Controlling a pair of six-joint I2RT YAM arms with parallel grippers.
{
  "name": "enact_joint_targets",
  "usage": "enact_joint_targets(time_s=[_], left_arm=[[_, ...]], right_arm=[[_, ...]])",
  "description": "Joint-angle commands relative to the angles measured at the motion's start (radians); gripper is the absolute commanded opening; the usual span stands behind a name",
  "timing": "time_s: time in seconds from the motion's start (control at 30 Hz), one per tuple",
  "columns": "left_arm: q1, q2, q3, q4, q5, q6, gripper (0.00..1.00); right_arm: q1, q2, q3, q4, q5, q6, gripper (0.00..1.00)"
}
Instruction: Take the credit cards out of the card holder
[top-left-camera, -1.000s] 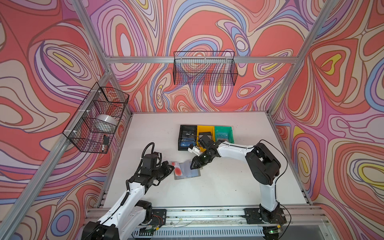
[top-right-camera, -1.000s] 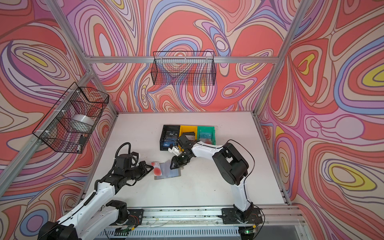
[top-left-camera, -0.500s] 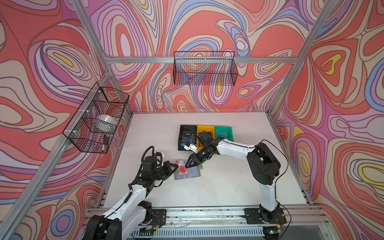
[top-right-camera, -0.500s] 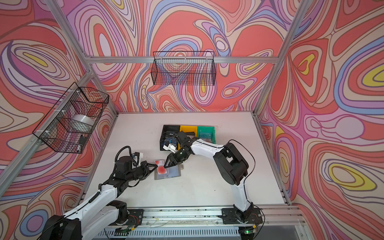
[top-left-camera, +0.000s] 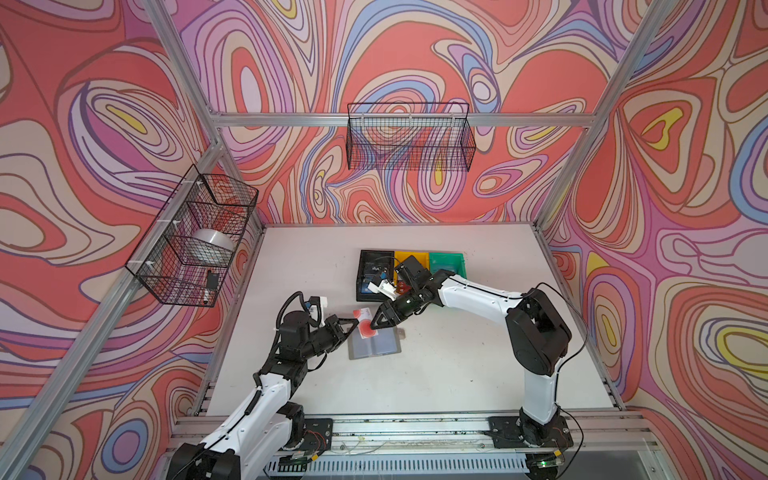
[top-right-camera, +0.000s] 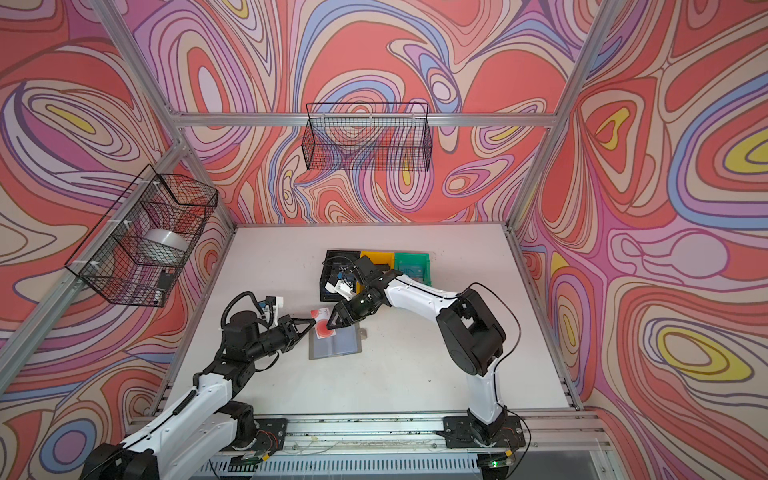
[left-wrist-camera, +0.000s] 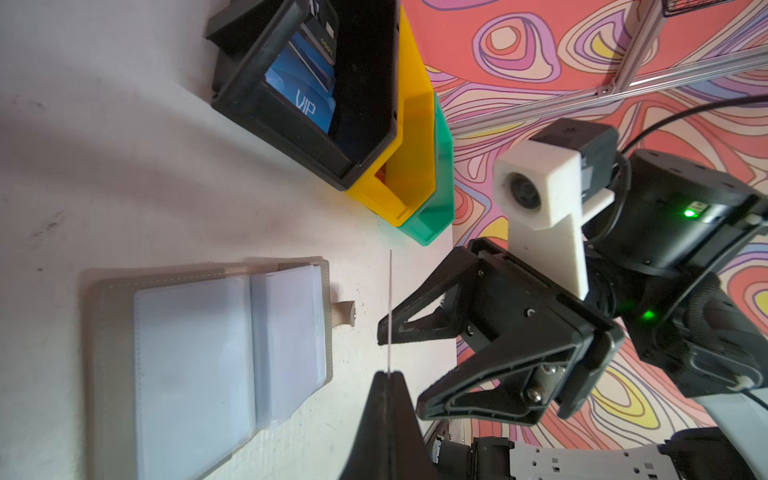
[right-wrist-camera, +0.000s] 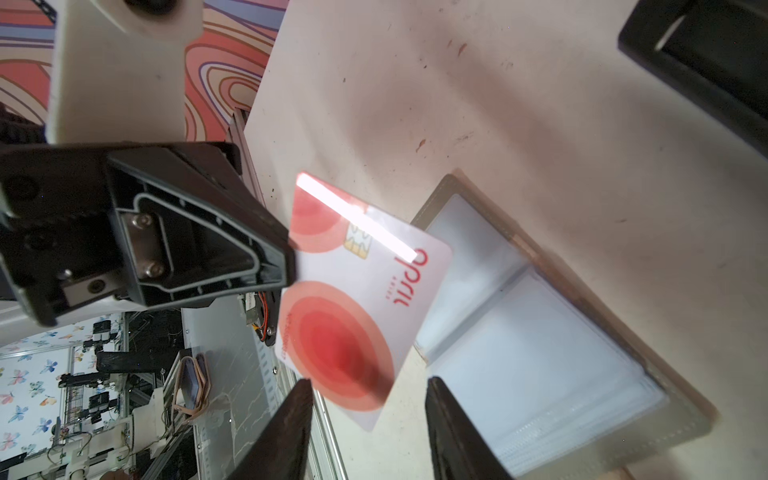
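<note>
In both top views the card holder lies open and flat on the table. Just over its far left corner the left gripper holds up the pale card with red circles. I judge the card is lifted clear so that the right gripper, which comes from the opposite side, can take it over. Beyond the card holder stands the black bin, probably the place for the cards. In the left wrist view the pale card shows only as a thin line, edge-on, rising from the closed tips of the left gripper. The clear sleeves of the card holder look empty, and a blue VIP card lies in the black bin. In the right wrist view the right gripper is about half open. Its two fingers stand on either side of the card's free corner with a gap on each side, so it grips nothing yet. The left gripper pinches the opposite edge of the card, beside the card holder.
</note>
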Motion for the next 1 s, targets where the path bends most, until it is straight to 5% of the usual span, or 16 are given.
enact_joint_targets(time_s=[0.0, 0.33, 0.67, 0.97], left_arm=[[0.002, 0.020, -0.036, 0.149, 0.022, -0.053, 0.00], [0.002, 0.040, -0.040, 0.180, 0.020, -0.052, 0.00], [0.002, 0.050, -0.034, 0.075, 0.014, -0.009, 0.00], [0.002, -0.014, -0.004, -0.097, -0.025, 0.050, 0.22]], right_arm=[[0.000, 0.037, 0.003, 0.050, -0.083, 0.029, 0.47], [0.000, 0.062, -0.009, 0.138, -0.167, 0.074, 0.44], [-0.013, 0.065, 0.032, 0.121, -0.191, 0.072, 0.13], [-0.085, 0.075, 0.135, -0.170, -0.178, -0.118, 0.01]])
